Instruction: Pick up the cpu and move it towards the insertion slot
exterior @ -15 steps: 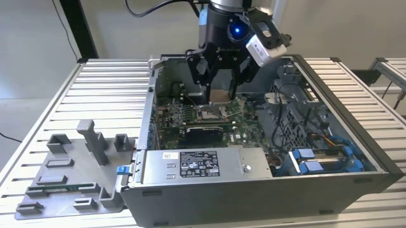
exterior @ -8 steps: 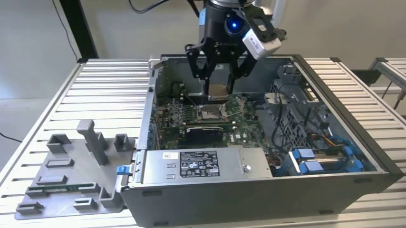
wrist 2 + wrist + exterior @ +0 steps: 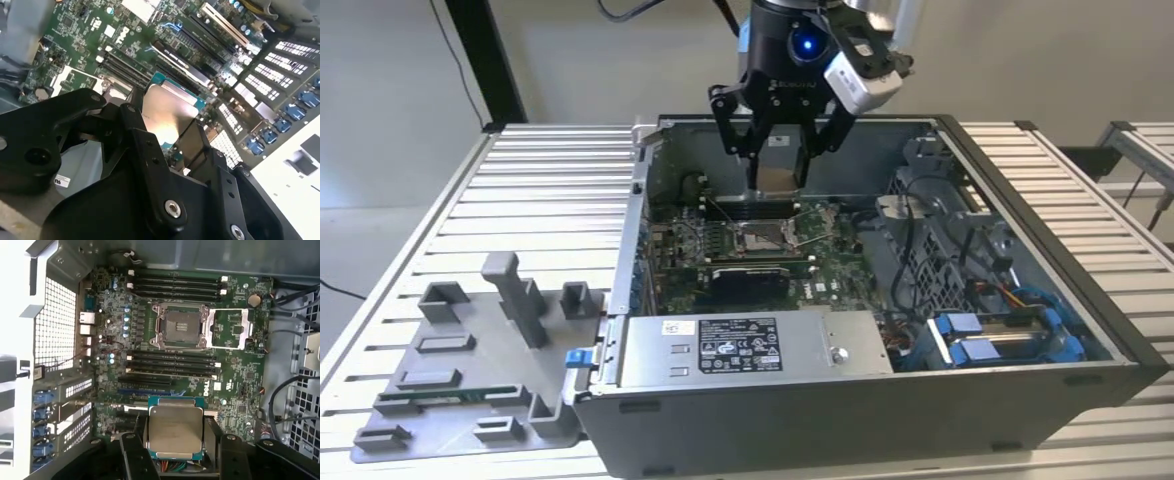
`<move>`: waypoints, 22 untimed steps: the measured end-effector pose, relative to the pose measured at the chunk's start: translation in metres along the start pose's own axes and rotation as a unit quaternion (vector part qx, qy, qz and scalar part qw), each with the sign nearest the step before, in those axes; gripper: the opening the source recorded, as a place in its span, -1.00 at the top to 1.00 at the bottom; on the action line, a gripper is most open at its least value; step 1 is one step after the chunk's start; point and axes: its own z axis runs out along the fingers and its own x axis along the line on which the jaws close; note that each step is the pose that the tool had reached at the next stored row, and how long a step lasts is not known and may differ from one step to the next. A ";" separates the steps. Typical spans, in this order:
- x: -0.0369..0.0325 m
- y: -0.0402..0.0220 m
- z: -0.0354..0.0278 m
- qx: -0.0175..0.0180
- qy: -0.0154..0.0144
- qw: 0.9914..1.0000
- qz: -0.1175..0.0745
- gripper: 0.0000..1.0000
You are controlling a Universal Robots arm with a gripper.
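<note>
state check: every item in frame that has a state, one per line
cpu: held in the gripper, off the board, metal top showing
gripper: shut on the cpu, above the open case
insertion slot: empty, frame flipped open beside it
computer case: lying flat, side panel off
grey fixture tray: a green memory stick in it

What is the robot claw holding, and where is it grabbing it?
The gripper holds the cpu, pinched by two opposite edges.

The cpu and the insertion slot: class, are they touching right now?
Apart. In the first wrist view the cpu sits in the gripper, with board showing between it and the insertion slot.
</note>
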 end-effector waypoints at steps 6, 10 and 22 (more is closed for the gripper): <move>-0.0005 0.0087 0.0008 0.000 0.000 1.000 0.006 1.00; -0.0007 0.0123 0.0014 0.000 0.000 1.000 0.013 1.00; -0.0018 0.0325 0.0030 0.000 0.000 1.000 0.022 1.00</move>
